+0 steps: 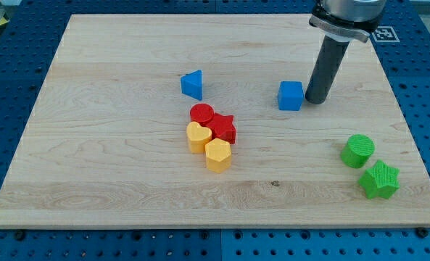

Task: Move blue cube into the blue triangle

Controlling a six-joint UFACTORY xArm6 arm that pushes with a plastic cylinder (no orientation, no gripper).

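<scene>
The blue cube [291, 96] sits on the wooden board right of centre. The blue triangle [192, 85] lies to its left, well apart from it, in the upper middle of the view. My tip [317, 101] stands just right of the blue cube, very close to its right face; I cannot tell if it touches. The rod rises up toward the view's top right.
A cluster below the blue triangle holds a red cylinder [201, 114], a red star [224, 129], a yellow heart [197, 136] and a yellow hexagon [218, 154]. A green cylinder [357, 151] and a green star [379, 180] sit at the lower right.
</scene>
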